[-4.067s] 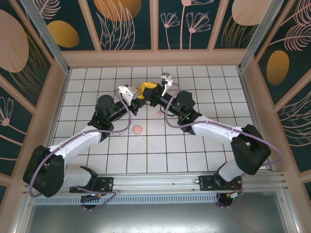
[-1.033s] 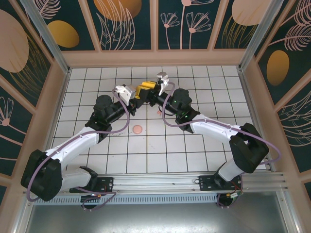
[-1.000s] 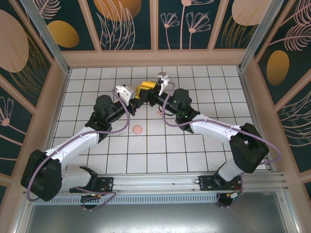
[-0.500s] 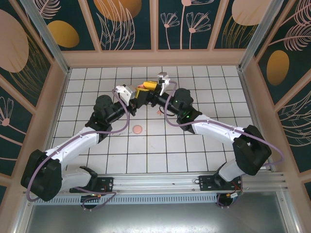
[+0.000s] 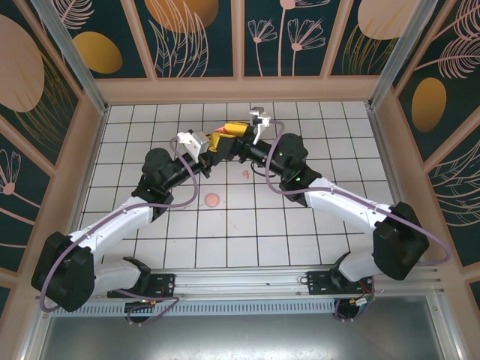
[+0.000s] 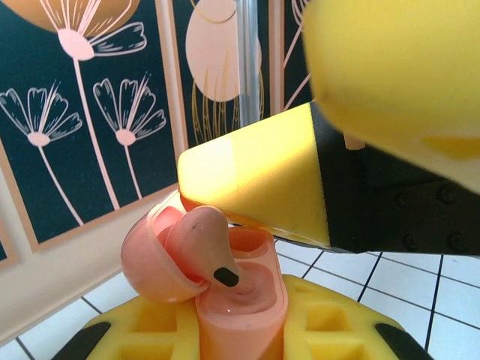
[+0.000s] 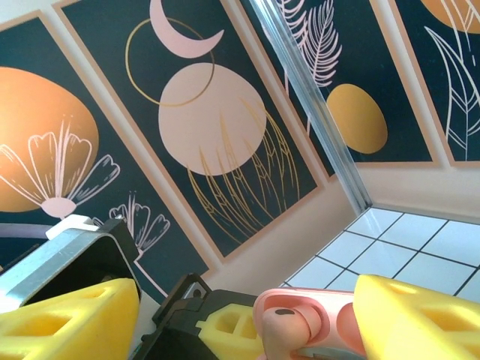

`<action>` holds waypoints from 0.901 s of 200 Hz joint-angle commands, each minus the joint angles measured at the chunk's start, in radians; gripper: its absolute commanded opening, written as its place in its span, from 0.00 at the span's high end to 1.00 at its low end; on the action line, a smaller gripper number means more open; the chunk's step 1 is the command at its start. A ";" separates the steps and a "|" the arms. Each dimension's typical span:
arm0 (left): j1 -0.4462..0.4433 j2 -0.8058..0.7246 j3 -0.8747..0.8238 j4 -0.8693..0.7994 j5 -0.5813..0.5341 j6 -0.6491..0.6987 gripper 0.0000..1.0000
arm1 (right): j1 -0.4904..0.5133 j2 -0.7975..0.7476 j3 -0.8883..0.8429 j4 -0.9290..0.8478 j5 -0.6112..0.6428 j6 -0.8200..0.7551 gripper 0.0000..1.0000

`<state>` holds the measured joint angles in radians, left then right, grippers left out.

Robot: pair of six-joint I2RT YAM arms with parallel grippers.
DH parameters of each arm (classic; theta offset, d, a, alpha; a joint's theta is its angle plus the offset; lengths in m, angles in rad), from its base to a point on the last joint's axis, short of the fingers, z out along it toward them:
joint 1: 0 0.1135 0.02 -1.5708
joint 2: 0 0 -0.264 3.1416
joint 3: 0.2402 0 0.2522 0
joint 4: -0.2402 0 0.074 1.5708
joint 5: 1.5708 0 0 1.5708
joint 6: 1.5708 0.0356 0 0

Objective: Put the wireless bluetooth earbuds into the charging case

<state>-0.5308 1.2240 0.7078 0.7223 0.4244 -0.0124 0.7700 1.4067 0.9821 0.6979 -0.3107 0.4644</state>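
One coral earbud (image 6: 202,240) is seated in the open charging case (image 6: 240,315), which is clamped by the left fingers (image 6: 142,330), with the right fingers (image 7: 67,315) spread wide beside it, and a second earbud (image 5: 247,174), on the desk (image 5: 300,240) near the case, is judged outstanding.

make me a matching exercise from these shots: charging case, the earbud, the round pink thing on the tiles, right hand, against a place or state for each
Things:
1. charging case
2. earbud
3. round pink disc
4. right hand

Places or states:
A. lying on the white tiles
B. open
C. gripped by the left hand, lid up
D. seated in the case

Pairs: 1-C, 2-D, 3-A, 4-B
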 commanded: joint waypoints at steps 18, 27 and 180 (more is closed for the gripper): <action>-0.012 -0.046 0.004 0.195 0.046 -0.011 1.00 | -0.020 -0.067 -0.018 -0.103 0.009 0.058 0.23; -0.011 -0.043 0.001 0.195 0.047 -0.012 1.00 | -0.023 -0.084 -0.027 -0.110 0.019 0.063 0.23; -0.012 0.060 -0.128 0.231 0.048 -0.086 1.00 | -0.075 -0.274 -0.126 -0.431 0.155 0.091 0.23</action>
<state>-0.5369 1.2633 0.6193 0.8787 0.4606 -0.0513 0.7006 1.1355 0.8265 0.3843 -0.2161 0.5571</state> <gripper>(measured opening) 0.202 0.768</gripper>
